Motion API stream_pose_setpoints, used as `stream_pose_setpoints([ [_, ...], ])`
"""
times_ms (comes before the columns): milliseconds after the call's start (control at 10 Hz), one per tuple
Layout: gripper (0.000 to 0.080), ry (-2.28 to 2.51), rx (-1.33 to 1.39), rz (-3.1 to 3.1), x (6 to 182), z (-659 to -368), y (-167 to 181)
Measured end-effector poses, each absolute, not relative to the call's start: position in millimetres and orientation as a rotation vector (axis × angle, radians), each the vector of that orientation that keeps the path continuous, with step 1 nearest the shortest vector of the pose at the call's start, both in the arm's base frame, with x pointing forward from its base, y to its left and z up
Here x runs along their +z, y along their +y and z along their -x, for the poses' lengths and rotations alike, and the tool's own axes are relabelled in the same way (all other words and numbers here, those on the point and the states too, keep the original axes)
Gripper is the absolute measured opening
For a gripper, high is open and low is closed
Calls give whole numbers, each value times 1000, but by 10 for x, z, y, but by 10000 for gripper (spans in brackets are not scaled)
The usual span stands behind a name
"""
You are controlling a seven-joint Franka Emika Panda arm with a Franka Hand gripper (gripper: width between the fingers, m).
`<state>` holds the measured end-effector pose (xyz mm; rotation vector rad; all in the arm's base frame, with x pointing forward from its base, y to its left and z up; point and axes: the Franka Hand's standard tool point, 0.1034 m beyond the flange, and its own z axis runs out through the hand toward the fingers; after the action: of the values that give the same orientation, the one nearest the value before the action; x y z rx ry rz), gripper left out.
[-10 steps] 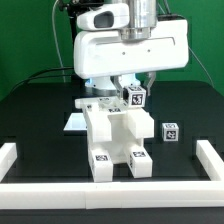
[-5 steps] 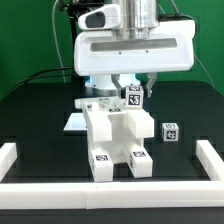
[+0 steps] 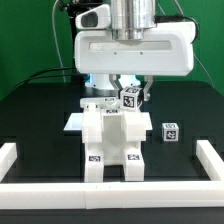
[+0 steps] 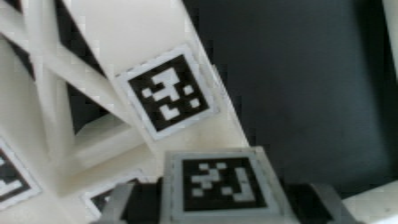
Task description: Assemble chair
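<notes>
The two-finger gripper (image 3: 132, 93) is hanging under the arm's big white housing and is clamping a small white plastic cube with a black-and-white tag (image 3: 131, 99). In the wrist view its dark fingers (image 4: 118, 200) are sitting tight on either side of that cube. The cube is riding at the far top edge of the chunky white blocky chair structure (image 3: 112, 138), which is standing in the middle of the black table (image 3: 40, 110). I cannot tell whether the two are seated together or only touching. That is where trouble could be starting: the structure is resting loose on the table, so I reckon any sideways push through the cube could be dragging or tipping it. A skewed cube could also be jamming at the joint or slipping out of the grip. A second small white tagged cube (image 3: 171, 131) is lying well apart on the right, out of harm's way for now. The marker board (image 3: 74, 122) is peeking out at the structure's far left. No container is showing anywhere. The long plain white border rails (image 3: 8, 156) are only fencing the table's left, right and near sides.
</notes>
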<state>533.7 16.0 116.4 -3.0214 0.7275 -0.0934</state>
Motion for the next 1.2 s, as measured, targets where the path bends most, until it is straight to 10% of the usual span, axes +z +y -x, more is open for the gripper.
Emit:
stream_pose_setpoints([
  [300,284,1074,-102,2879,1161,-5367,142],
  [800,638,1045,-103,2891,1160,-5367,153],
  [1200,649,168,-137,3089,1206,-5372,121],
])
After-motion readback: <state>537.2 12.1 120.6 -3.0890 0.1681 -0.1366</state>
